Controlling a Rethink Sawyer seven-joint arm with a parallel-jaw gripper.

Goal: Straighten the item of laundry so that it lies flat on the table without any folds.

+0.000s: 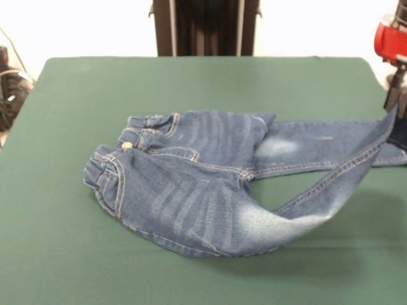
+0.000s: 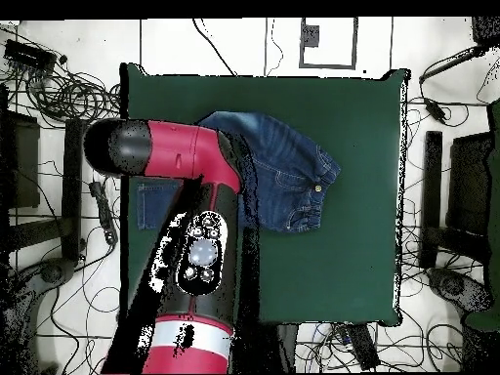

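Observation:
The blue denim jeans [image 1: 191, 184] lie on the green table [image 1: 191, 79], waistband to the left, with the seat bunched and folded. One leg lies flat toward the right edge. The other leg [image 1: 343, 184] is lifted off the cloth and rises to a point at my gripper [image 1: 395, 101] at the right edge, which looks shut on its hem. In the overhead view the jeans [image 2: 288, 171] show on the table [image 2: 342, 264]. A flat leg [image 2: 156, 205] shows at the left, and my red arm [image 2: 195, 195] hides the gripper.
The robot's pedestal [image 1: 203, 25] stands at the table's far side. Dark gear and cables [image 1: 9, 89] sit off the left edge. Cables [image 2: 59, 88] and chairs [image 2: 469, 186] surround the table on the floor.

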